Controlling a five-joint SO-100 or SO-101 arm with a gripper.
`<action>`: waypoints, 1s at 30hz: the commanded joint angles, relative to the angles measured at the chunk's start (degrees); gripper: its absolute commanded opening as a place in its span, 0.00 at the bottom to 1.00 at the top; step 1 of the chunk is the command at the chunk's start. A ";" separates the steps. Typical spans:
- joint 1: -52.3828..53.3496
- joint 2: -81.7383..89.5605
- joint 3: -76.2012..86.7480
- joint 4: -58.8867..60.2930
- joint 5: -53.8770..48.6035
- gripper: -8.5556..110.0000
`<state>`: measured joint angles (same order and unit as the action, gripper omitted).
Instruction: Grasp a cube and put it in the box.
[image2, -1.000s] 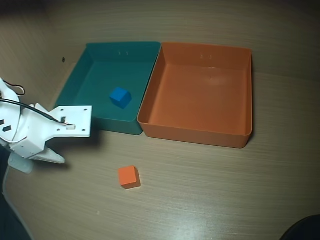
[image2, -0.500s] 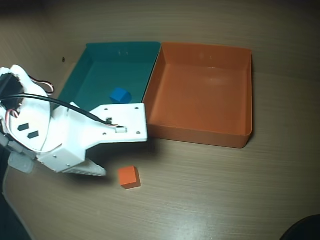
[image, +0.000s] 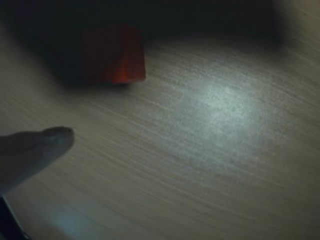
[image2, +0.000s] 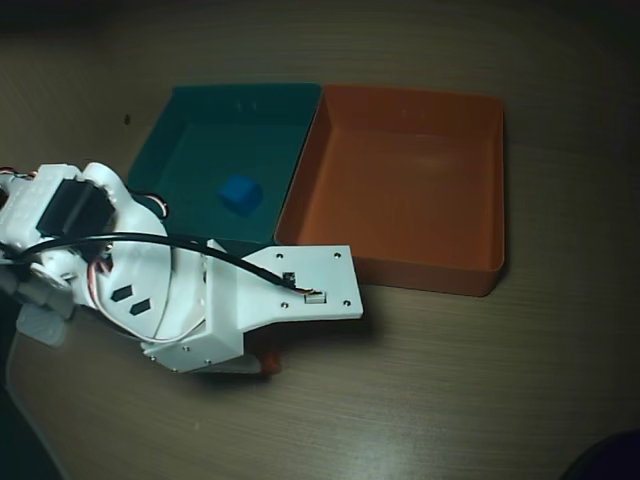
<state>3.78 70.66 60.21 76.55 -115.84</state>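
cube (image: 116, 56): on the bench beside the box (image2: 400, 265), ungrasped
end effector (image2: 262, 362): above the cube for a grasp; open or clenched, cannot tell

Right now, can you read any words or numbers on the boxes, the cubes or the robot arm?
No text can be read anywhere.
Teal tray: small raised marks on the far wall, too small to read.
Orange tray: the same kind of marks on its far wall, too small to read.
Blue cube and orange cube: plain faces.
White arm: only black diamond-shaped openings and screws, no letters.
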 joint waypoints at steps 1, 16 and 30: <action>-0.97 0.09 -3.96 -0.44 -0.44 0.33; -0.88 -1.67 -3.34 -0.35 -9.76 0.32; 2.99 -8.17 -4.04 -0.44 -11.07 0.32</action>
<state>6.42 61.70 59.41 76.55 -126.56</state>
